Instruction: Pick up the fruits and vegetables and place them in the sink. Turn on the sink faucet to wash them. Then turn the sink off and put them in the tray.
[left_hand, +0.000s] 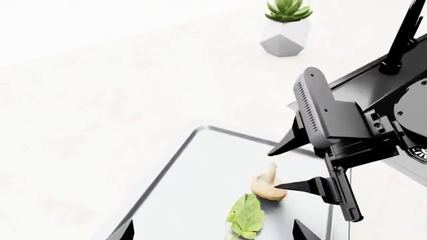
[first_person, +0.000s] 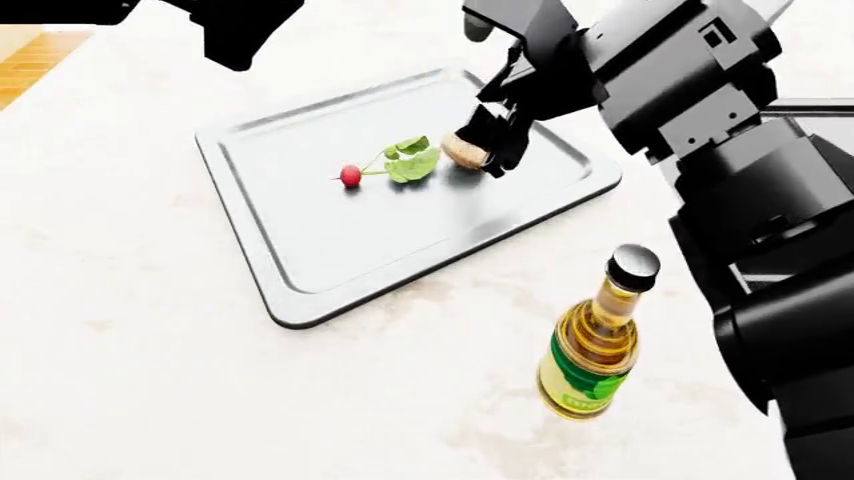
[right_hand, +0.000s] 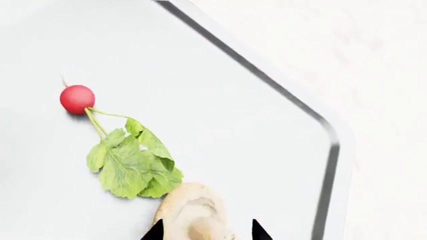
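A flat grey tray (first_person: 400, 250) lies on the white counter. On it are a small red radish (first_person: 351, 176) with green leaves (left_hand: 247, 217) and, beside the leaves, a tan mushroom (first_person: 465, 150). My right gripper (first_person: 487, 140) hangs low over the mushroom (right_hand: 193, 215), open, one fingertip at its cap and the other clear of it. The left gripper (left_hand: 215, 231) stands wide open by the tray's back left corner, holding nothing. Past the tray in the left wrist view, the black faucet (left_hand: 402, 37) rises at the dark edge of the sink (left_hand: 360, 77).
An oil bottle (first_person: 594, 350) with a black cap stands on the counter close to the tray's right front corner. A potted succulent (left_hand: 287, 27) sits further back near the sink. The counter's edge and wooden floor (first_person: 34, 60) show at far left.
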